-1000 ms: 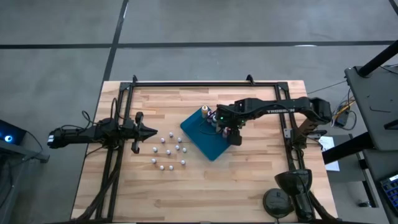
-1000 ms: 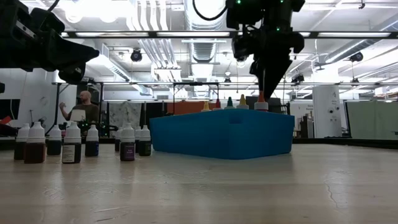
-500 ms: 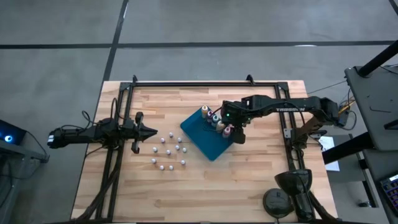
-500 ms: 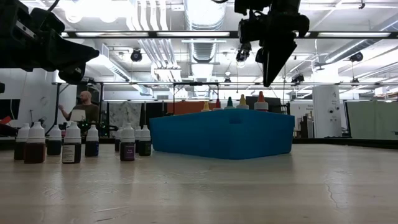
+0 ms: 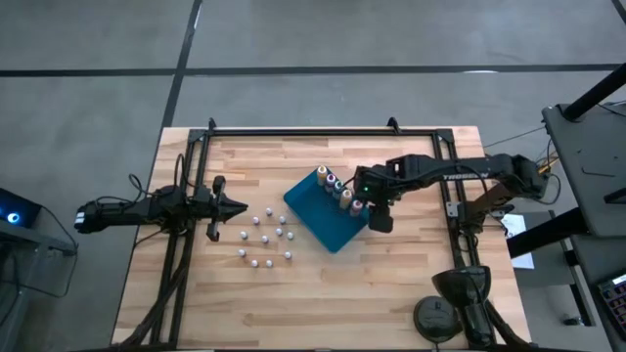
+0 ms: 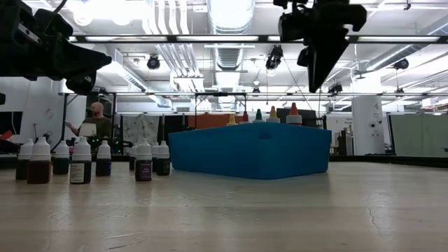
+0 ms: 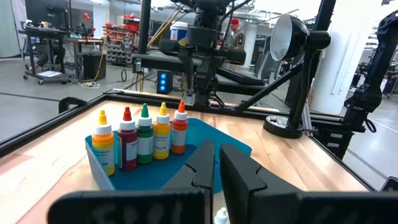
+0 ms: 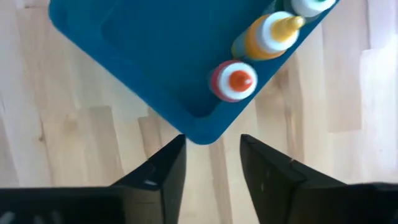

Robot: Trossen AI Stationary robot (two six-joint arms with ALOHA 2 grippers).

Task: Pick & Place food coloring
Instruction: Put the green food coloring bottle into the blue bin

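Five food coloring bottles with coloured tops (image 7: 144,134) stand in a row along the far right wall of the blue tray (image 5: 323,220). The end one is red-topped (image 8: 231,81). Several white-topped bottles (image 5: 264,238) stand on the wood to the tray's left and show in the low view too (image 6: 80,161). My right gripper (image 8: 211,140) hangs open above the tray's near right corner (image 6: 318,87), pointing steeply down, with nothing between its fingers. My left gripper (image 5: 240,205) waits shut and level at the table's left, pointing at the bottles (image 7: 216,152).
A black metal frame (image 5: 323,129) runs along the table's far edge and down both sides. A black lamp (image 5: 455,293) stands at the near right corner. Bare wood lies in front of the tray. A person (image 6: 91,122) stands far off in the room.
My right gripper has risen from just over the red-topped bottle at the end of the row and drifted toward the table's right edge. It now hangs clear of the tray. The bottle stays upright in the tray.
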